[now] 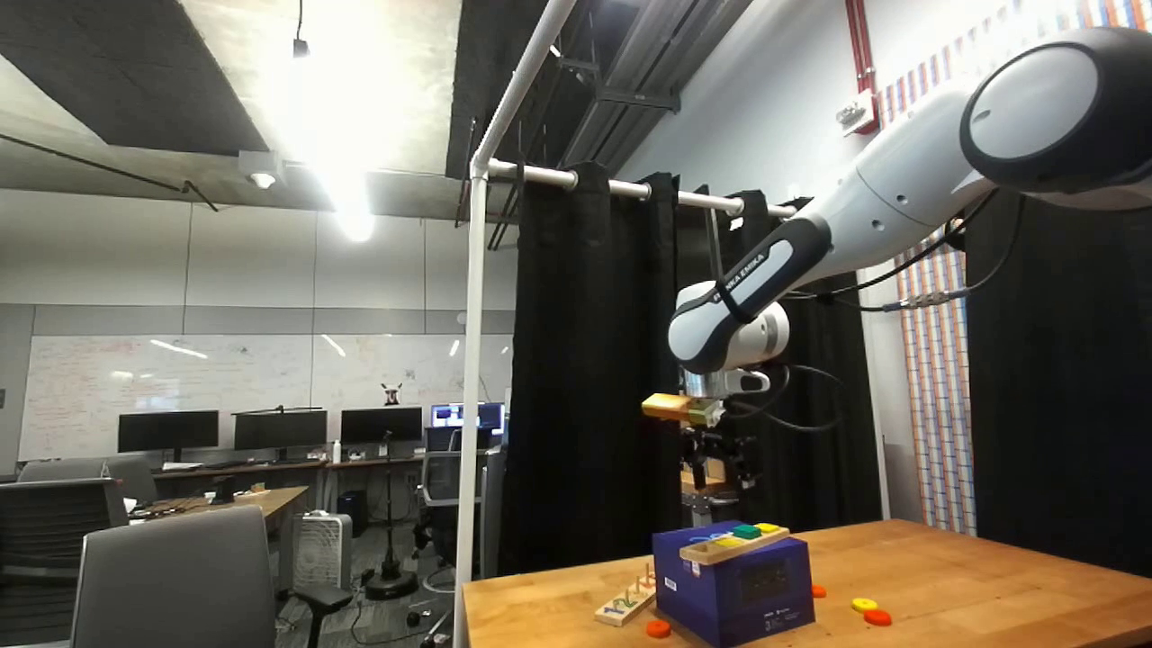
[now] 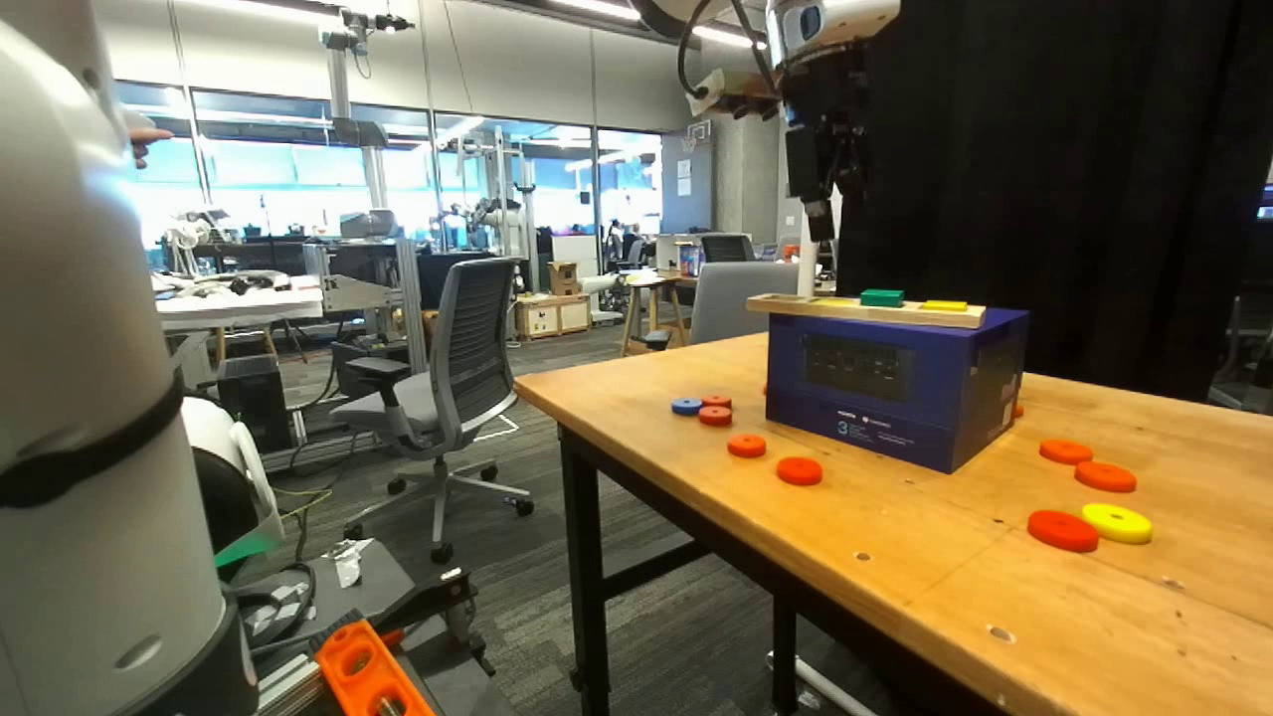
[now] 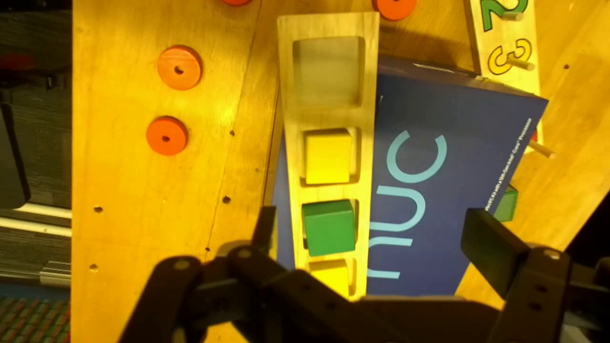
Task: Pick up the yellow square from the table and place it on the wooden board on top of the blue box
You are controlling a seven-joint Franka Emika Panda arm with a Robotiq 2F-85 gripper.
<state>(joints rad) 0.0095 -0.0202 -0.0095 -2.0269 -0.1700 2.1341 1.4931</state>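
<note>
The wooden board [image 3: 329, 191] lies on the blue box [image 3: 443, 209], also in both exterior views [image 1: 711, 552] [image 2: 855, 313]. The board has square slots. One yellow square [image 3: 328, 157] sits in a slot; another yellow square [image 3: 331, 278] sits in a slot partly hidden by my gripper. A green block [image 3: 330, 231] sits between them. The slot at the far end holds no block. I see no yellow square lying on the table [image 2: 895, 557]. My gripper [image 3: 374, 228] is open, with nothing between its fingers, above the board and box; it also shows in both exterior views [image 1: 720, 472] [image 2: 837, 204].
Orange-red discs [image 2: 800, 470], a blue disc [image 2: 686, 406] and a yellow disc [image 2: 1116, 522] lie on the table around the box. A numbered peg board [image 1: 627, 601] lies beside the box. A green piece [image 3: 506, 205] shows past the box's edge. A black curtain [image 1: 594, 378] hangs behind.
</note>
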